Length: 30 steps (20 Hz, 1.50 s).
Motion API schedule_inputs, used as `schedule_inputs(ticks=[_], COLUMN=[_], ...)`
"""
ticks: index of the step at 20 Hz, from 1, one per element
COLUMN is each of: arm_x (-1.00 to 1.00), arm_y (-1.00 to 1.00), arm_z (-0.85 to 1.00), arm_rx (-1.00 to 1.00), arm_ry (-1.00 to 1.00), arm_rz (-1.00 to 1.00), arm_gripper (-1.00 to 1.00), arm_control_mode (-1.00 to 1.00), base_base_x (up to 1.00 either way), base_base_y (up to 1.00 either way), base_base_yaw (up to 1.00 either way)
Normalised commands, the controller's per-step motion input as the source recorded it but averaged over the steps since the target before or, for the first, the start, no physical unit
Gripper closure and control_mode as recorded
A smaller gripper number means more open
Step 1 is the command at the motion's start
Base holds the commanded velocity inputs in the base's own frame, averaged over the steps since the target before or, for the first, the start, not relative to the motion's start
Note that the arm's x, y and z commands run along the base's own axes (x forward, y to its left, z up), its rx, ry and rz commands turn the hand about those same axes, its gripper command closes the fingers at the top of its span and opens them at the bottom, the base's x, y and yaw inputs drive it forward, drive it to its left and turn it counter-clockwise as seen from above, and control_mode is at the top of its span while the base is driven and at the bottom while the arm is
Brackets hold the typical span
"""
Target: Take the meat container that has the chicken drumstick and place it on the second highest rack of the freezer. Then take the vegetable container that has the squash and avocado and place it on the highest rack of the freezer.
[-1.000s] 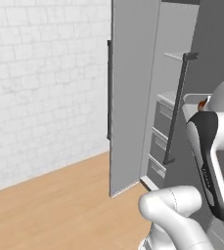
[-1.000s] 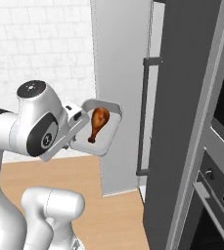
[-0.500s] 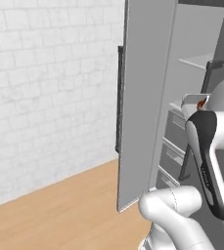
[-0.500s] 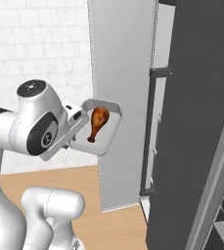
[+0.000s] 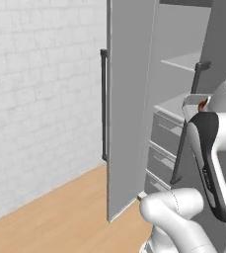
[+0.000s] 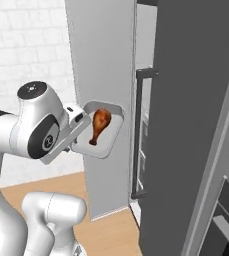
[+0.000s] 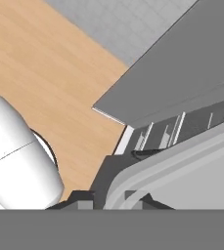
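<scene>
The meat container (image 6: pixel 102 131), a white tray, is held up at chest height with the orange-brown chicken drumstick (image 6: pixel 99 125) lying in it. My gripper (image 6: pixel 79 134) is shut on the tray's near rim. In the hand view the tray's rim (image 7: pixel 182 163) crosses just above my gripper (image 7: pixel 111 199). The tray's corner (image 5: pixel 192 102) peeks out behind my arm. The freezer (image 5: pixel 131 99) stands open ahead, showing the highest rack (image 5: pixel 184 61), the second highest rack (image 5: pixel 171 105) and grey drawers (image 5: pixel 165 143) below. The vegetable container is out of view.
The open freezer door (image 6: pixel 103 60) with its dark bar handle (image 5: pixel 103 104) stands between me and the white brick wall (image 5: pixel 40 99). A dark tall door with a handle (image 6: pixel 140 130) flanks the opening on the right, with an oven (image 6: pixel 226 220) beyond. Wooden floor (image 5: pixel 60 217) lies below.
The whole picture has shifted, so the base has moved and the freezer opening now faces me more squarely. The arm and tray hold the same pose.
</scene>
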Motion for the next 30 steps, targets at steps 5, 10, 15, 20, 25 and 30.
schedule_inputs(ticks=[5,10,15,20,25,30], arm_x=[0.0,0.0,0.0,0.0,0.0,0.0], arm_y=[0.0,0.0,0.0,0.0,0.0,0.0], arm_z=[0.0,0.0,0.0,0.0,0.0,0.0], arm_rx=[0.0,0.0,0.0,0.0,0.0,0.0], arm_ry=[0.0,0.0,0.0,0.0,0.0,0.0], arm_rz=[0.0,0.0,0.0,0.0,0.0,0.0], arm_gripper=[1.0,1.0,1.0,1.0,1.0,1.0], arm_control_mode=[1.0,1.0,1.0,1.0,1.0,1.0], base_base_x=[0.61,0.62,0.62,0.57,0.58,0.56], base_base_y=[0.29,0.38,0.26,0.0,0.0,0.0], base_base_yaw=[-0.38,-0.31,-0.26,-0.2,-0.11,-0.09])
